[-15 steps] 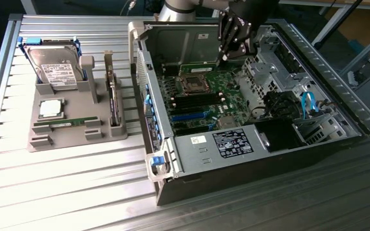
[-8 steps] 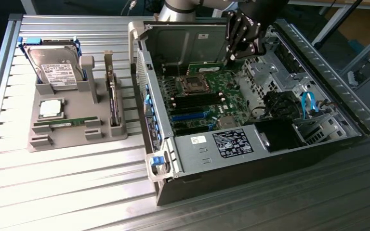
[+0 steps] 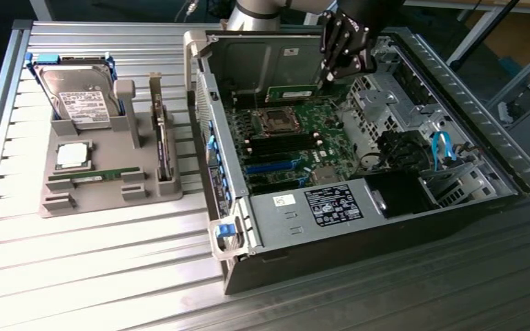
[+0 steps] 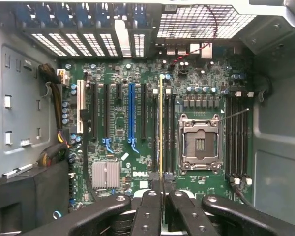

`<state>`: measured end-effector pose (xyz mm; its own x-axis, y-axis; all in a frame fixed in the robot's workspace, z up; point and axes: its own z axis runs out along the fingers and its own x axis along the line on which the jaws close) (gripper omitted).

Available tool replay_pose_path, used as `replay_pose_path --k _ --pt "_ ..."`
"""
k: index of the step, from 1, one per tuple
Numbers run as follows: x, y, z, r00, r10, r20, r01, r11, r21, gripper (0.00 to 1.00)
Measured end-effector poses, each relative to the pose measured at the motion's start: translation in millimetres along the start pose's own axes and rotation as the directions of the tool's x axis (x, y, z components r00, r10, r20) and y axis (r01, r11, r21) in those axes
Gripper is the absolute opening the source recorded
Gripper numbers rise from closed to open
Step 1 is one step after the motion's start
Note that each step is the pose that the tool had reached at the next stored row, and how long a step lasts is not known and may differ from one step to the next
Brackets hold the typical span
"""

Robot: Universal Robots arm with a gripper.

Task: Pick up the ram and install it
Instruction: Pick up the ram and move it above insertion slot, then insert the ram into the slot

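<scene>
My gripper (image 3: 326,77) hangs over the open computer case (image 3: 357,227), shut on the ram (image 3: 294,90), a narrow green stick held above the motherboard (image 3: 292,148). In the wrist view the ram (image 4: 161,128) appears edge-on as a thin yellow-green line running out from between the black fingers (image 4: 150,209) of the gripper (image 4: 162,189). It hovers over the black memory slots (image 4: 169,132) beside the empty processor socket (image 4: 200,142). I cannot tell whether it touches a slot.
More memory slots (image 4: 237,137) lie on the socket's other side. On the exterior view's left, a grey holder (image 3: 108,200) carries a hard drive (image 3: 81,93), a square silver processor (image 3: 74,155), another green stick (image 3: 93,176) and a dark card (image 3: 161,134). The case walls surround the motherboard.
</scene>
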<state>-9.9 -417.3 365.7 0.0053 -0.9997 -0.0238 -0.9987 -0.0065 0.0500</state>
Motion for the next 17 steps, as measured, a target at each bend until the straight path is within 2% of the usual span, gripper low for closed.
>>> replay_pose_path --k 14,17 --pt "-0.7 0.0 0.1 1.0 0.0 0.0002 0.0 1.0 0.0 0.12" --pt "-0.6 0.0 4.2 1.0 0.0 0.0002 0.0 1.0 0.0 0.12"
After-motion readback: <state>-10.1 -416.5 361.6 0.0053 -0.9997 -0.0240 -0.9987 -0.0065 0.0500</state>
